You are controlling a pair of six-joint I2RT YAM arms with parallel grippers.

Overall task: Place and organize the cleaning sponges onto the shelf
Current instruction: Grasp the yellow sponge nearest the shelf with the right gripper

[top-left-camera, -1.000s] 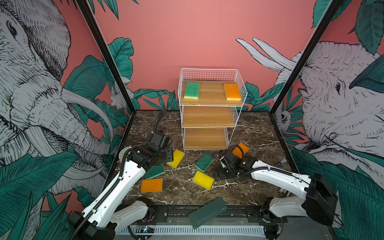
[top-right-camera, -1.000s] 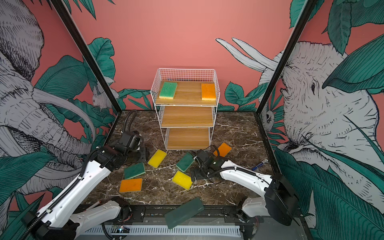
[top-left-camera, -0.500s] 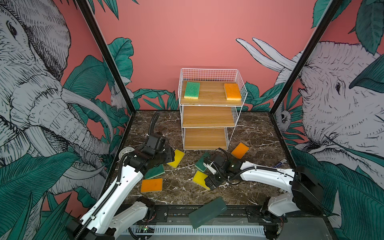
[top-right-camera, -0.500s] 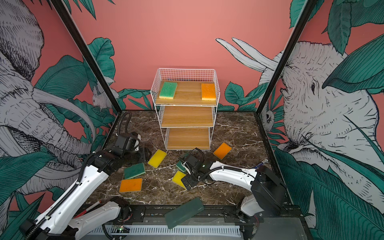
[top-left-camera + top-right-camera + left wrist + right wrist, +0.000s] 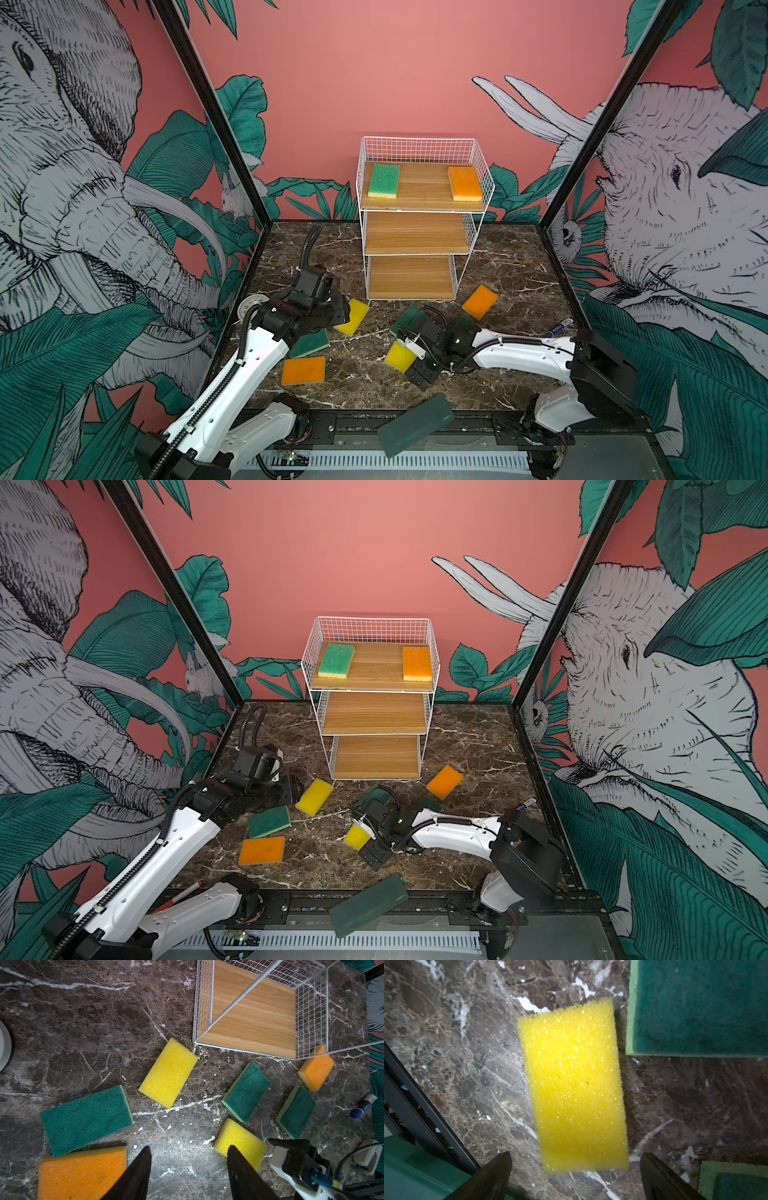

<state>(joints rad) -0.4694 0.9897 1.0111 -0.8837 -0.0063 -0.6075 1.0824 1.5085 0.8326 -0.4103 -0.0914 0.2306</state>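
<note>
The shelf (image 5: 419, 249) stands at the back with a green sponge (image 5: 384, 179) and an orange sponge (image 5: 465, 183) on its top board. Several sponges lie on the marble. My right gripper (image 5: 576, 1155) is open, low over a yellow sponge (image 5: 573, 1086) whose near end lies just ahead of the fingertips; a dark green sponge (image 5: 695, 1005) lies beside it. In both top views that gripper (image 5: 407, 355) covers part of the yellow sponge (image 5: 355, 835). My left gripper (image 5: 189, 1148) is open and empty above bare marble, between an orange sponge (image 5: 83, 1172) and that yellow sponge (image 5: 243, 1142).
A dark green translucent slab (image 5: 415, 419) rests on the front rail. A blue-and-white marker (image 5: 362, 1106) lies by the right wall, a white round object (image 5: 253, 303) by the left wall. More sponges: yellow (image 5: 352, 316), dark green (image 5: 309, 344), orange (image 5: 480, 302).
My right gripper has swung left, away from the orange sponge by the shelf, and now hangs over the yellow sponge. The left gripper has stayed in about the same place.
</note>
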